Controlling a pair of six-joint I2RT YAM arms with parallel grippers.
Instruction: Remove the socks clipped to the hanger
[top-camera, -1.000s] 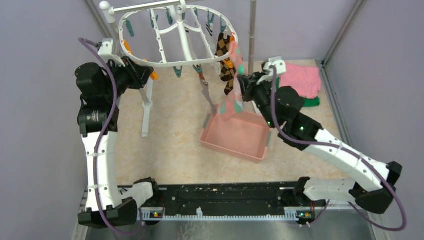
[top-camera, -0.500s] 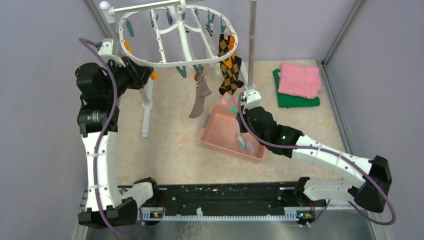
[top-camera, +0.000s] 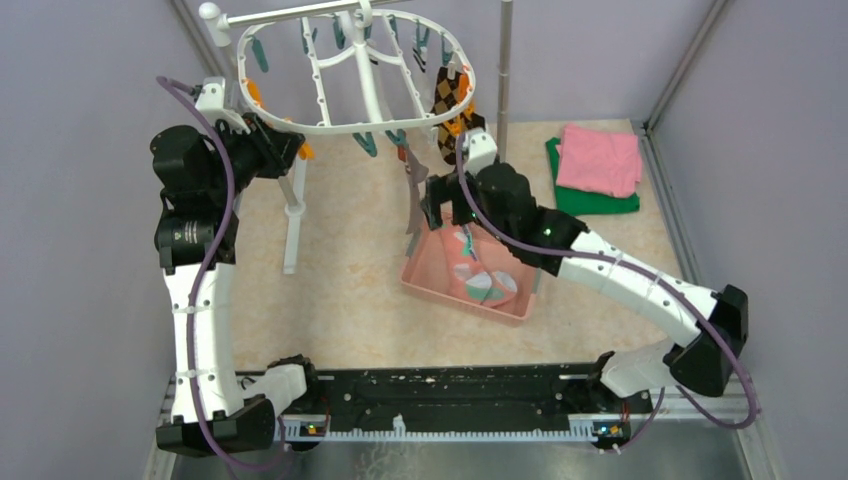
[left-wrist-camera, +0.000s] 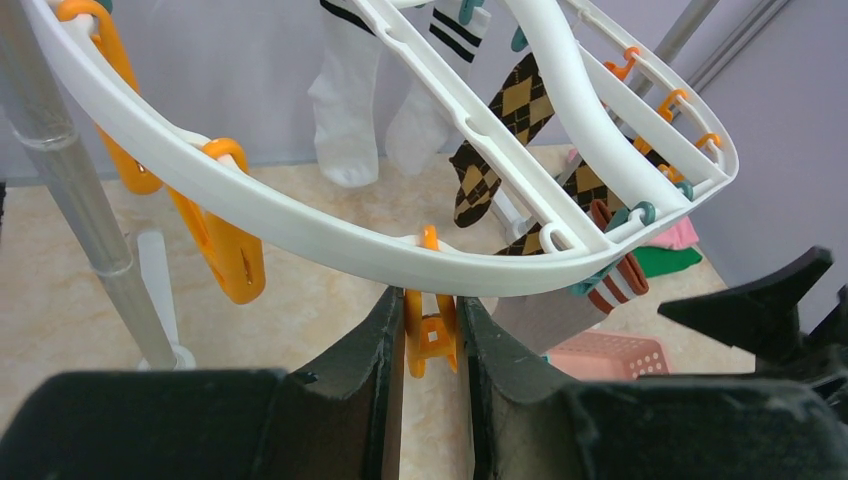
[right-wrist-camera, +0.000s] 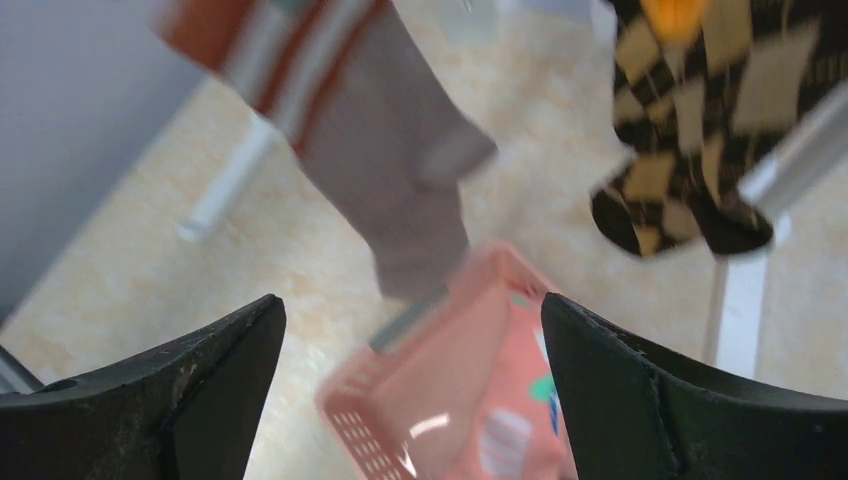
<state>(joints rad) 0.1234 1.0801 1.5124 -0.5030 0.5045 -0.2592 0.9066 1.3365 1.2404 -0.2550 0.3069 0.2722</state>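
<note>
The white oval hanger (top-camera: 300, 127) hangs at the back, rimmed with orange and teal clips. My left gripper (top-camera: 298, 150) (left-wrist-camera: 431, 335) is shut on an orange clip (left-wrist-camera: 430, 340) under the hanger's near rim (left-wrist-camera: 300, 222). Brown diamond socks (top-camera: 452, 105) (right-wrist-camera: 690, 150), a grey sock with rust stripes (top-camera: 412, 190) (right-wrist-camera: 400, 180) and white striped socks (left-wrist-camera: 345, 110) hang clipped. My right gripper (top-camera: 437, 208) (right-wrist-camera: 415, 330) is open and empty, just below and beside the grey sock, over the basket. A pink-and-white sock (top-camera: 480, 282) lies in the basket.
The pink basket (top-camera: 425, 285) (right-wrist-camera: 480, 400) sits on the table under the hanger's right end. A metal stand pole (top-camera: 504, 70) rises behind it, a white post (top-camera: 293, 215) on the left. Folded pink (top-camera: 598, 160) and green (top-camera: 590, 203) cloths lie at the back right.
My right arm carried the pink sock from the hanger down to the basket, opened and dropped it there, then moved toward the grey sock. The left gripper stayed on its clip.
</note>
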